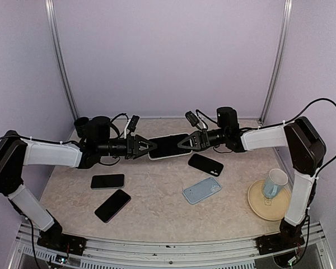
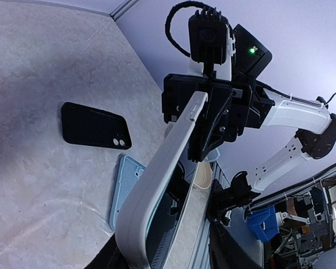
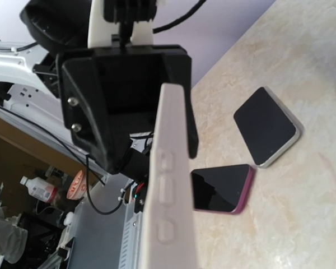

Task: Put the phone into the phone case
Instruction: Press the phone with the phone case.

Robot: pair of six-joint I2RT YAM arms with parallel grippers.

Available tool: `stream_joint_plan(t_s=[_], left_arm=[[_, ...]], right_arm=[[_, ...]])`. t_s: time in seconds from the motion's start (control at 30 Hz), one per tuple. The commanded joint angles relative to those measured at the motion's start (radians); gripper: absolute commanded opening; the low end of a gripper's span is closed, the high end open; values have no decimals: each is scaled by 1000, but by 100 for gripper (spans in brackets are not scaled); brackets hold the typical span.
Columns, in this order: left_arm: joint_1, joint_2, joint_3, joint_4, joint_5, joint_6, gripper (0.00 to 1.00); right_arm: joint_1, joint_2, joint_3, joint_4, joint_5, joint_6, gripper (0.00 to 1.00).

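A black-screened phone seated in a white phone case (image 1: pixel 168 145) hangs above the table between both arms. My right gripper (image 1: pixel 183 143) is shut on its right end. My left gripper (image 1: pixel 150 147) stands open around its left end. In the left wrist view the white case (image 2: pixel 168 162) runs up from the bottom edge to the right gripper (image 2: pixel 213 106), with a gap between the case and the right-hand finger (image 2: pixel 229 249). The right wrist view shows the case's button edge (image 3: pixel 168 185) reaching the left gripper (image 3: pixel 123 106); my own right fingers are hidden there.
On the table lie a black phone (image 1: pixel 107 181), a purple-rimmed phone (image 1: pixel 112 205), a black one lying camera side up (image 1: pixel 205 165) and a light-blue case (image 1: pixel 201 190). A mug (image 1: pixel 275 183) stands on a beige plate (image 1: pixel 257 204) at the right.
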Motion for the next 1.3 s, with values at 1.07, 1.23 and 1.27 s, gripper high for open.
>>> stream_joint_plan(t_s=[1.07, 1.23, 1.27], left_arm=[[40, -105, -129, 319, 156, -87, 40], [43, -94, -117, 289, 136, -76, 50], [45, -92, -110, 266, 124, -68, 52]], right_arm=[[-32, 36, -55, 515, -123, 386, 5], [-31, 12, -38, 361, -104, 268, 5], [-32, 7, -36, 339, -102, 251, 4]])
